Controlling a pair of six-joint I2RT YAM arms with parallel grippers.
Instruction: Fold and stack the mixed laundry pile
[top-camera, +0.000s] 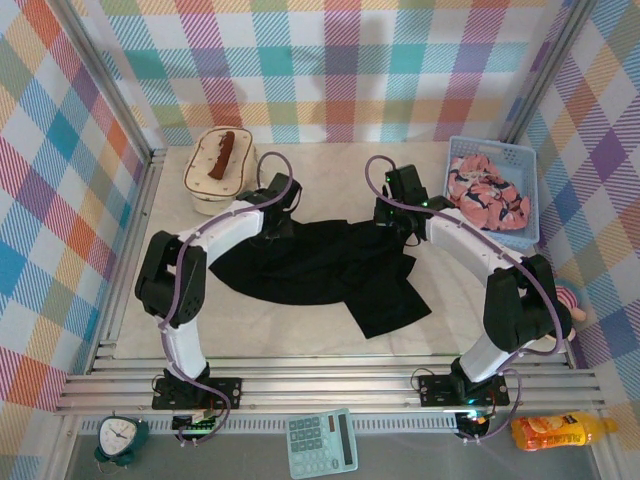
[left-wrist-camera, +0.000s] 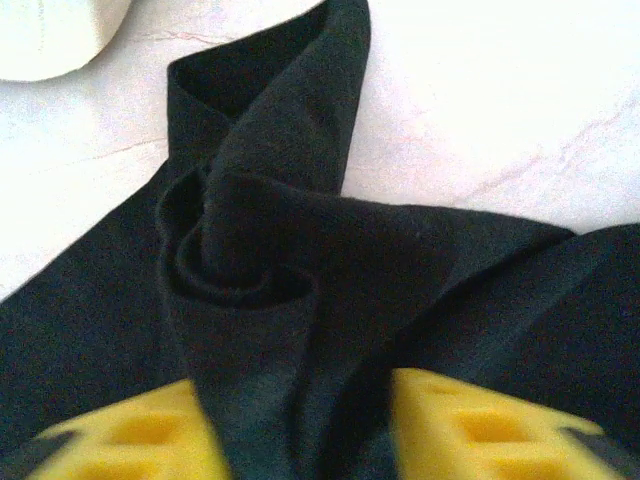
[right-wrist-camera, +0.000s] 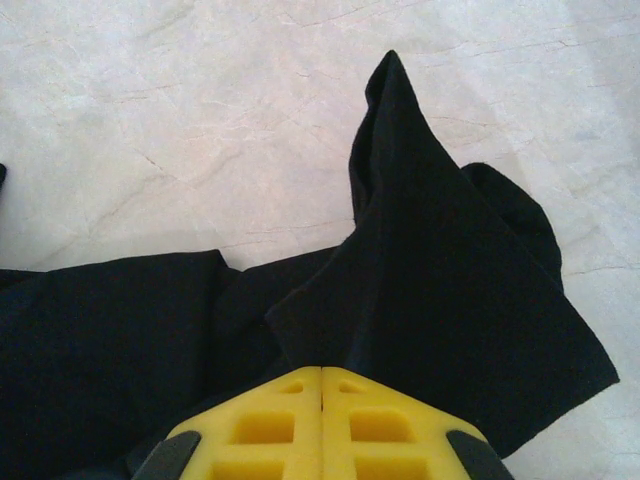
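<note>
left gripper (left-wrist-camera: 300, 410): fingers parted, black shirt (top-camera: 320, 265) bunched between them | right gripper (right-wrist-camera: 322, 375): pinched closed on a shirt fold | shirt: spread mid-frame on table (top-camera: 200, 320) | pink garment (top-camera: 488, 195): in blue basket (top-camera: 495, 147), upper right

Black shirt (top-camera: 320, 265) down on the table (top-camera: 300, 335), pink garment (top-camera: 487, 198) still bunched up!
The big plain black shirt sprawls rumpled, folds twisted, just left of the light-blue basket (top-camera: 492, 148); the pink garment, printed navy and white, lies crumpled inside it.
</note>
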